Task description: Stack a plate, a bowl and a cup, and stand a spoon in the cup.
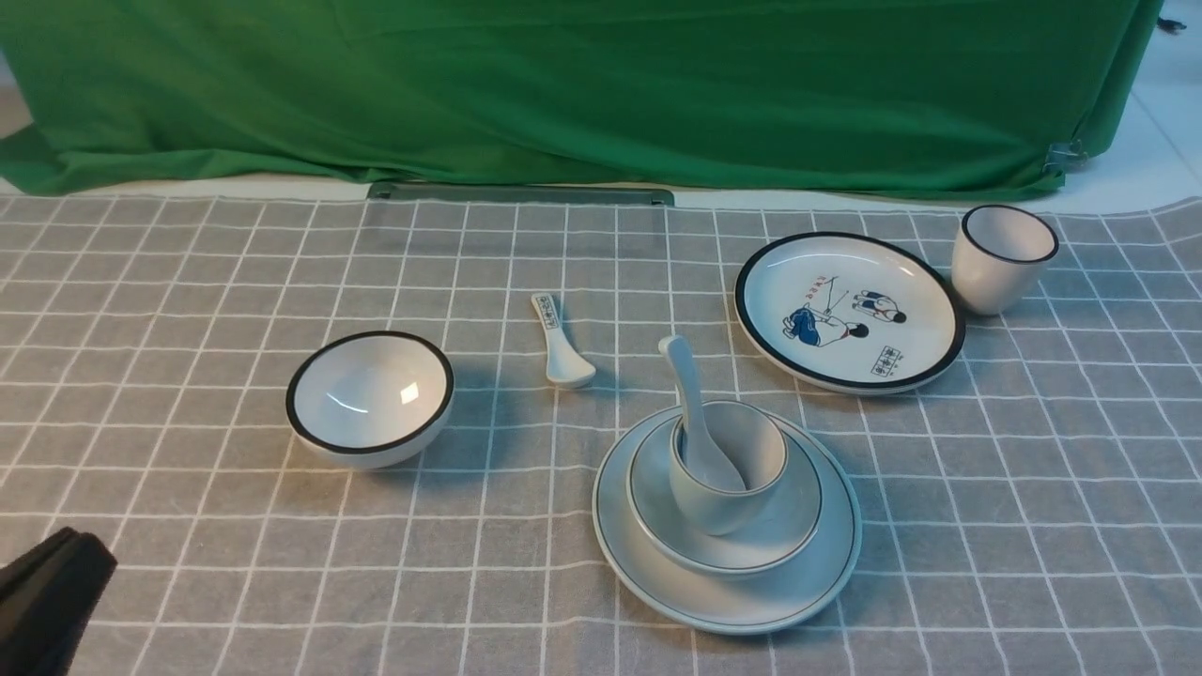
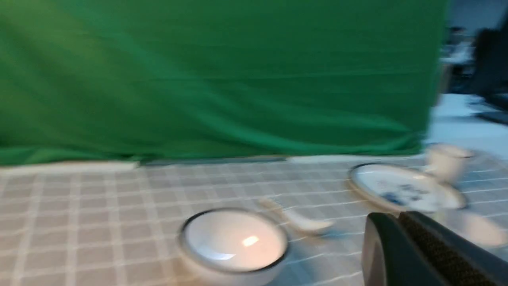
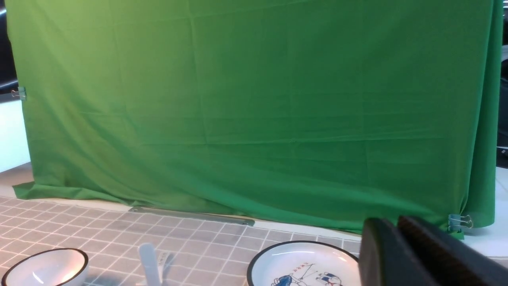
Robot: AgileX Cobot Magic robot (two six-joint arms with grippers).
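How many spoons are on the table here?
2. The plain white ceramic soup spoon leans in the pale grey cup on the stack; the shorter spoon with printed handle marks lies flat behind it, left.

Backdrop: green cloth (image 1: 582, 84) hung across the whole far side, creased, its hem pooling onto the tabletop edge. Binder clip (image 1: 1066, 155) pins it at the right corner. Tabletop covered by grey cloth with white grid lines (image 1: 188, 563). Grey metal strip (image 1: 521, 194) lies under the hem. White surface (image 1: 1160, 122) beyond at right. Soft, even lighting.
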